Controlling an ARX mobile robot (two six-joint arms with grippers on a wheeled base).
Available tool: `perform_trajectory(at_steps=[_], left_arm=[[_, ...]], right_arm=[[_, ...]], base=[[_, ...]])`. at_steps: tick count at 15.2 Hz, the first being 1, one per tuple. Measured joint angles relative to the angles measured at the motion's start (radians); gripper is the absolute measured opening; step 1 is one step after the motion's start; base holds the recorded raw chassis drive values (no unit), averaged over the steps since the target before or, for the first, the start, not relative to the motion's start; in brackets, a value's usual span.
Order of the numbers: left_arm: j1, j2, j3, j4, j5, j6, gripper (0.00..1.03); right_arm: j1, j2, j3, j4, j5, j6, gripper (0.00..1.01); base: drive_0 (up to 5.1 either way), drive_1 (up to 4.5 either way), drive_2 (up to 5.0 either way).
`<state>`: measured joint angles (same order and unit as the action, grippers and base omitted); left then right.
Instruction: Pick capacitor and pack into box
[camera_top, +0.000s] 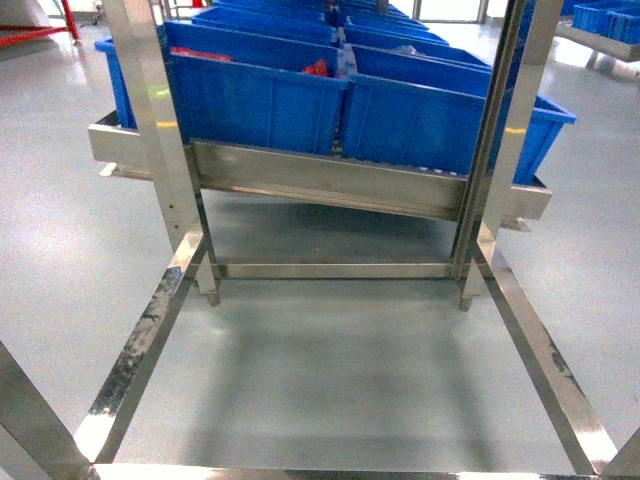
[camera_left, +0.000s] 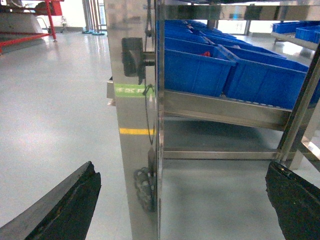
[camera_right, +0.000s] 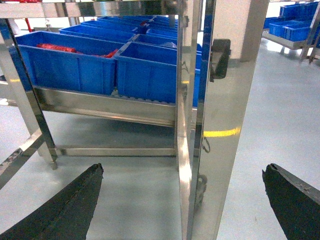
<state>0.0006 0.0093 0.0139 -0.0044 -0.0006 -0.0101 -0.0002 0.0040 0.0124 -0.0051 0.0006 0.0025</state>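
Note:
The box is out of view in every view. Reddish-orange items (camera_top: 318, 68) lie in the blue bins on the rack; they are too small to tell whether any is the capacitor. More of them (camera_right: 57, 48) show in the right wrist view. My left gripper (camera_left: 181, 167) is open, its dark fingers (camera_left: 70, 205) spread wide with a steel rack post (camera_left: 135, 125) straight ahead. My right gripper (camera_right: 183, 169) is open too, facing another steel post (camera_right: 220, 125), with nothing between its fingers (camera_right: 75, 200). Neither gripper shows in the head view.
A stainless steel rack (camera_top: 330, 180) holds rows of blue plastic bins (camera_top: 260, 100) on a sloped shelf. Its low frame rails (camera_top: 140, 350) and uprights (camera_top: 500, 130) stand close in front. Grey polished floor (camera_top: 330, 370) lies under and around it.

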Motion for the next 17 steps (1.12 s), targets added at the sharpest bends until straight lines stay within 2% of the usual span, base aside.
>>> perform_trajectory(at_steps=[17], left_arm=[[0.0,0.0,0.0,0.0,0.0,0.01,0.98]], right_arm=[[0.0,0.0,0.0,0.001,-0.001,0.0,0.98]], base=[[0.0,0.0,0.0]])
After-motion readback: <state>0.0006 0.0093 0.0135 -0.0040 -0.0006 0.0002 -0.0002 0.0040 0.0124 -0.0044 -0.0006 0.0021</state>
